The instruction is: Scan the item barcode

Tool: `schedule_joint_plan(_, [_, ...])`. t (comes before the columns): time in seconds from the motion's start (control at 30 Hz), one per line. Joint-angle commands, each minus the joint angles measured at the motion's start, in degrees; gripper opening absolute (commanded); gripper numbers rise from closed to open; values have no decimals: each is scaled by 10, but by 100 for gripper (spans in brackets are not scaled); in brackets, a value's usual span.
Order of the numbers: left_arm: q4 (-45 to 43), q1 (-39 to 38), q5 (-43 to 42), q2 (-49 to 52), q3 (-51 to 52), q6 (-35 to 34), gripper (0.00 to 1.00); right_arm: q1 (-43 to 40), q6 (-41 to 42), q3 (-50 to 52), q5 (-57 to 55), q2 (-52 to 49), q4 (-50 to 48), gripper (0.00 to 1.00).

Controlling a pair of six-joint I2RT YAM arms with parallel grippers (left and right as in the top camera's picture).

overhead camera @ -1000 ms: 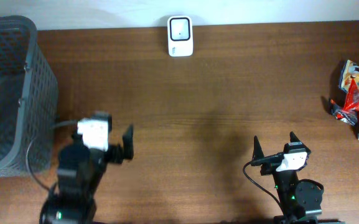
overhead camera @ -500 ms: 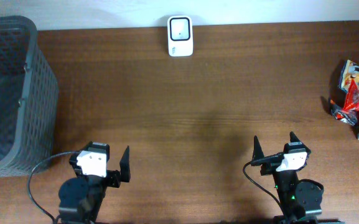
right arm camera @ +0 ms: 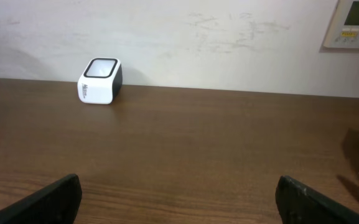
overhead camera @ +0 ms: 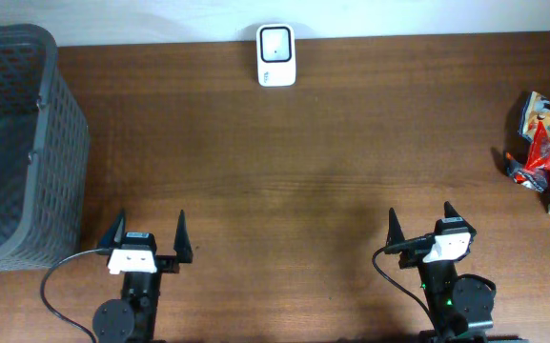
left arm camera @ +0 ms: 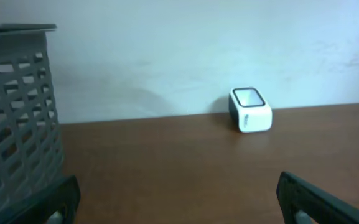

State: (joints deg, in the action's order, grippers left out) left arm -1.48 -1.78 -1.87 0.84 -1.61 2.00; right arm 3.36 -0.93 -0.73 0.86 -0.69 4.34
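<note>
We saw a brown wooden table [overhead camera: 332,191] with its far edge against a pale wall. A small white scanner [overhead camera: 276,55] with a dark top window stood at the middle of that far edge. A grey lattice basket [overhead camera: 70,152] sat at the left edge, reaching into the far left corner. At the right edge lay a loose heap of red and orange packets [overhead camera: 549,152], well apart from the scanner.
</note>
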Motion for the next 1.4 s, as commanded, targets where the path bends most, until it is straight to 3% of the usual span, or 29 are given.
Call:
schedule_joint_plan(0.0, [-9, 4, 2, -6, 11, 43, 99, -4, -2, 4, -3, 5, 2, 98])
schedule_joint_plan(0.17, [10, 4, 2, -6, 11, 87, 99, -4, -2, 4, -3, 5, 2, 98])
schedule_joint_plan(0.27, [62, 4, 6, -6, 11, 88, 99, -4, -2, 4, -3, 5, 2, 99])
schedule_joint_plan(0.4, [61, 4, 7, -6, 11, 87, 99, -4, -2, 4, -3, 5, 2, 98])
schedule_joint_plan(0.5, [61, 4, 14, -6, 11, 57, 99, -4, -2, 4, -3, 5, 2, 98])
schedule_joint_plan(0.67, [56, 5, 103, -6, 11, -104, 99, -4, -2, 4, -3, 5, 2, 98])
schedule_joint_plan(0.87, [59, 5, 85, -6, 11, -39, 99, -4, -2, 4, -3, 5, 2, 99])
schedule_joint_plan(1.37, [63, 5, 59, -6, 10, 13, 99, -4, -2, 4, -3, 5, 2, 98])
